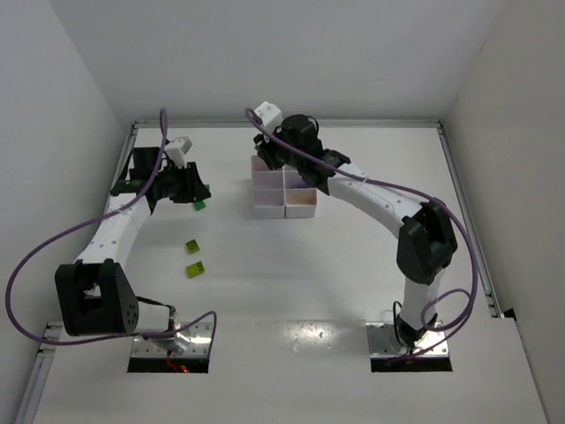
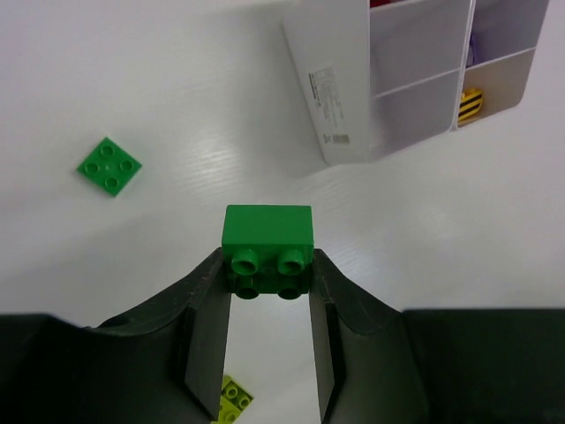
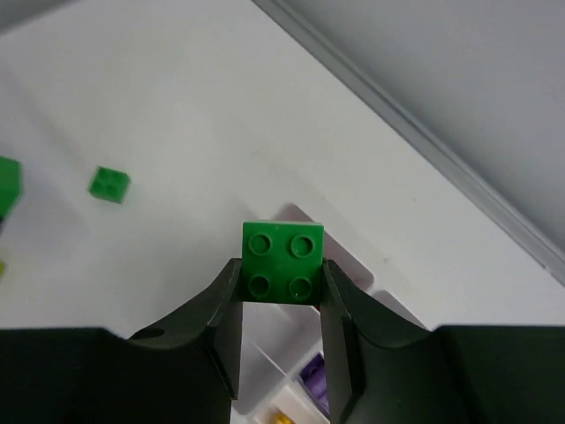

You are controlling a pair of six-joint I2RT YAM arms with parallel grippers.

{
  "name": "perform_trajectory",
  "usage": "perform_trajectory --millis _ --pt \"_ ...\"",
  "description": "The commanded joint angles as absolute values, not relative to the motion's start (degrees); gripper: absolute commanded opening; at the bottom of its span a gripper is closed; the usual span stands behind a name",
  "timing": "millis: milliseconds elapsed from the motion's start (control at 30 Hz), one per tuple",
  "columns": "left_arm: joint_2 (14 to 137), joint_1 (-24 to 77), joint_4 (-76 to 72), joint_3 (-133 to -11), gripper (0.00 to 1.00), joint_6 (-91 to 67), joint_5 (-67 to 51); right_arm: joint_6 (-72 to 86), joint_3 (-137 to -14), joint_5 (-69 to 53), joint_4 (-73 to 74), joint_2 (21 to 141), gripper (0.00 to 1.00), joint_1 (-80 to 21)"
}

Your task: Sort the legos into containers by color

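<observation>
Gripping a green brick (image 2: 267,231), the left gripper (image 2: 269,272) has both fingers pinched narrow against the brick's sides, with the studs facing the camera.

Left wrist view:
- A flat green plate (image 2: 109,165) lies alone on the table (image 2: 194,79) at upper left, well apart from the held brick.
- The white tray (image 2: 340,97) sits at upper right. Its labelled side wall stands between the gripper and the compartments.
- Inside the tray are a purple piece (image 2: 477,44), a yellow piece with black stripes (image 2: 472,104), and something red at the top edge.
- A lime brick (image 2: 234,399) shows at bottom centre, between the fingers.

Right wrist view:
- The right gripper (image 3: 281,276) is clamped narrow on a green four-stud brick (image 3: 282,256), held above the tray's dividers.
- Purple and yellow pieces lie in compartments at bottom centre.
- A small green brick (image 3: 109,184) rests on the table at left.
- A grey rail (image 3: 424,141) crosses the upper right.

Top view:
- The right arm (image 1: 380,199) reaches over the tray's far side, hiding the back compartments.
- The left arm (image 1: 119,225) is at centre left.
- Two lime bricks (image 1: 192,245) lie near each other on the table, below the left gripper and well apart from the tray.
</observation>
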State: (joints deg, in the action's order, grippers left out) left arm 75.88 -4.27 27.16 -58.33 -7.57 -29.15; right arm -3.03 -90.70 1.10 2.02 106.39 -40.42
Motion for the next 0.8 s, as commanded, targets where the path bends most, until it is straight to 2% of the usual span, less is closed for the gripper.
perform_trajectory --millis 0,567,667,767 --pt "77.86 -2.91 23.47 -63.10 0.00 -9.32 -27.51 -2.73 -89.64 0.19 5.53 110.03 0.00 -37.80" --pt "87.53 3.60 21.71 -70.75 0.01 -11.07 -25.84 2.02 -90.53 -7.20 8.88 116.02 0.00 -32.87" --pt "89.29 5.00 21.71 -73.21 0.01 -11.60 -25.32 2.02 -89.91 -7.82 8.88 116.02 0.03 -32.87" --pt "92.01 6.23 21.09 -75.67 0.01 -12.13 -25.31 2.02 -89.38 -9.23 9.49 116.02 0.20 -32.87"
